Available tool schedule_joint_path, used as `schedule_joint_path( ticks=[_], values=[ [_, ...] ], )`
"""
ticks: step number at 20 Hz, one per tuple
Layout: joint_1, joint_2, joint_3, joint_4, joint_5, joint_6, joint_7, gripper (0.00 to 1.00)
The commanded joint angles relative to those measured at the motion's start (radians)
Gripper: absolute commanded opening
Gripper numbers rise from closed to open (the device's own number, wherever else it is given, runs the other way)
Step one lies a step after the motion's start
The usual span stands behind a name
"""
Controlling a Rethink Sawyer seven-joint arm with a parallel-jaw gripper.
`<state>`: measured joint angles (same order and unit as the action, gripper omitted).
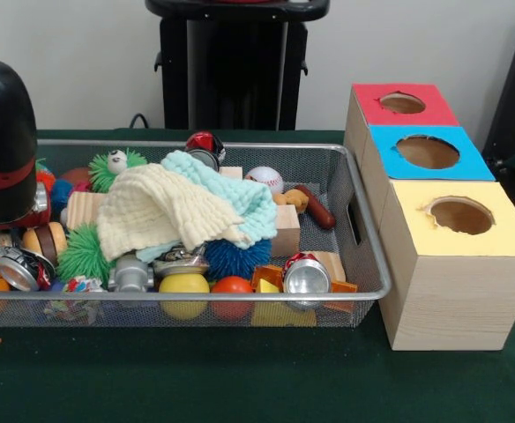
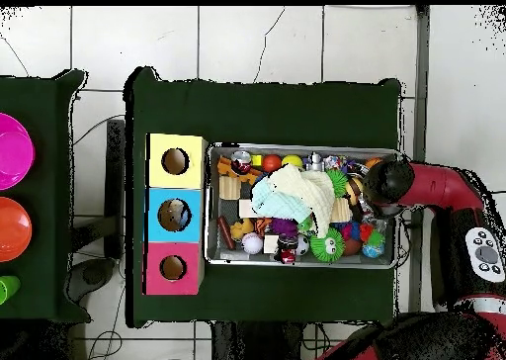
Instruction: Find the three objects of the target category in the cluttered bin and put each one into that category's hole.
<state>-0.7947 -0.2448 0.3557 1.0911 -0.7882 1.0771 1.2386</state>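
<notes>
A robotics lab: a counter [image 2: 267, 109] draped in dark green cloth stands on a pale tiled floor [image 2: 257, 40], with loose cables [image 2: 94, 138] trailing beside it and a plain white wall [image 1: 90, 62] behind.

1. The front camera sat low and close at the tabletop [image 1: 240, 388] edge, looking down at a slant across the green cloth at the mesh bin [image 1: 363, 238] and the three boxes [image 1: 451, 256] beside it.
2. From there the bin filled most of the picture, and the arm [image 1: 6, 141] loomed large at the left edge.
3. The overhead camera hung high and looked straight down, taking in the whole tabletop [image 2: 267, 109], the tiled floor [image 2: 257, 40] around it and a second table [image 2: 40, 99] to one side.
4. Both views shared the bin [image 2: 302, 263], the row of boxes [image 2: 175, 214] and the arm [image 2: 435, 186], but turned half round against each other.
</notes>
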Motion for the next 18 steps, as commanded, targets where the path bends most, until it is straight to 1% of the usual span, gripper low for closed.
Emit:
schedule_joint_path(
  ticks=[1,15,16,18],
  values=[
    [0.004,0.166,0.098,0.04,0.032,0.017,-0.307,0.0],
    [0.0,0.173,0.098,0.036,0.049,0.034,-0.326,0.0],
    [0.0,0.173,0.097,0.037,0.051,0.031,-0.324,1.0],
    [0.003,0.173,0.094,0.034,0.046,0.035,-0.327,1.0]
  ],
)
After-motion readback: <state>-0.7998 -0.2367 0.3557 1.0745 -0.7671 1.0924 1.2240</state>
